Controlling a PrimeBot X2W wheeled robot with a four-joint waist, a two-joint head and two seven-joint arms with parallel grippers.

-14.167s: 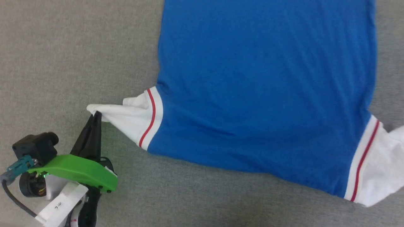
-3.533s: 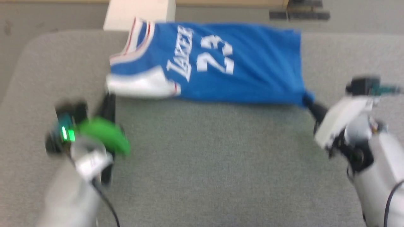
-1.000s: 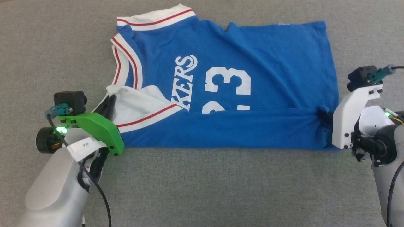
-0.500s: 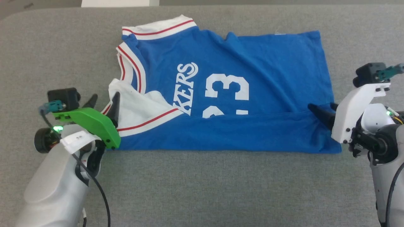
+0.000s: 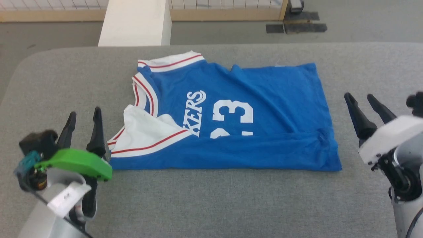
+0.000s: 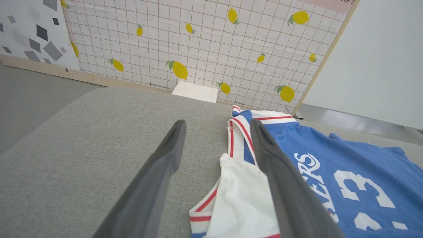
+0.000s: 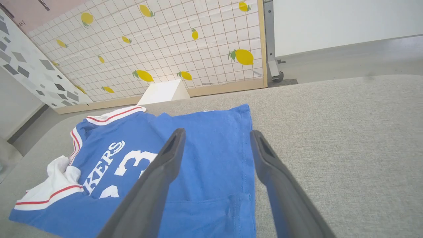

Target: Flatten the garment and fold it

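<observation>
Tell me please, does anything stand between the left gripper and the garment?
Nothing visible stands between them. The left gripper is open, close beside the white sleeve of the garment, above the grey table.

Grey cloth-covered table (image 5: 211,205) before me, white block (image 5: 135,23) past its far edge, lemon-print grid panel (image 6: 198,43), grey floor (image 5: 363,19)

I'm looking at a grey fabric worktop (image 5: 211,205) with a rounded far-left corner. Just past its far edge a white block (image 5: 135,23) stands on the grey floor (image 5: 49,33). Behind it runs a gridded lemon-print panel (image 6: 198,49) in a wooden frame (image 5: 224,14), with a panel of grey shapes (image 6: 29,33) to its left. Dark mats (image 5: 295,26) lie at the frame's foot.
</observation>
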